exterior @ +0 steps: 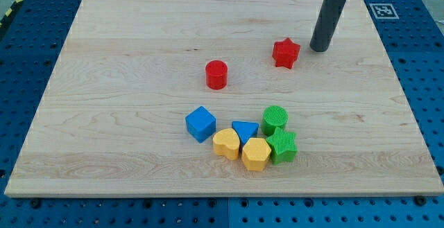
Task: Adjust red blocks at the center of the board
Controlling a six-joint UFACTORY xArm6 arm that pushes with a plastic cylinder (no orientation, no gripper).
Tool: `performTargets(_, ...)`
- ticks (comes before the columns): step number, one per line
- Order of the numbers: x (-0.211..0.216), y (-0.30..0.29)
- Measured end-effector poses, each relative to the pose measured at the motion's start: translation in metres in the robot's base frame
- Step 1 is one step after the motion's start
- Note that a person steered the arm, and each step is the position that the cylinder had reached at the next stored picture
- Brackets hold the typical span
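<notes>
Roughly mid-board: red cylinder [216, 74], alone. Below, toward the view's bottom, clustered: blue cube [200, 123], yellow heart [226, 143], blue triangle [244, 130], yellow hexagon [256, 153], green cylinder [275, 118], green star [282, 145]. Up and right: red star [286, 53]. Just right of it, apart: my tip [320, 48], bare rod, nothing held.

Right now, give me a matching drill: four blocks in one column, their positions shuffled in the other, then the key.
Column 1
1. red star
2. red cylinder
3. blue cube
4. green cylinder

Column 2
A. leftmost block of the lower cluster
B. just to the view's left of my tip
C. alone near the board's centre
D. directly above the green star, at the cluster's right end

Pairs: 1-B, 2-C, 3-A, 4-D
</notes>
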State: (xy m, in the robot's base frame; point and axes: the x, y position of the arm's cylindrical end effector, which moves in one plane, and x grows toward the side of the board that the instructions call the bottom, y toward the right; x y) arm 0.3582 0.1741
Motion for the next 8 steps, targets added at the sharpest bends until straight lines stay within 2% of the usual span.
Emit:
performTargets(3, 0.017, -0.011)
performTargets(5, 0.029, -0.078)
performTargets(6, 0.026, -0.078)
performTargets(8, -0.051, -0.084)
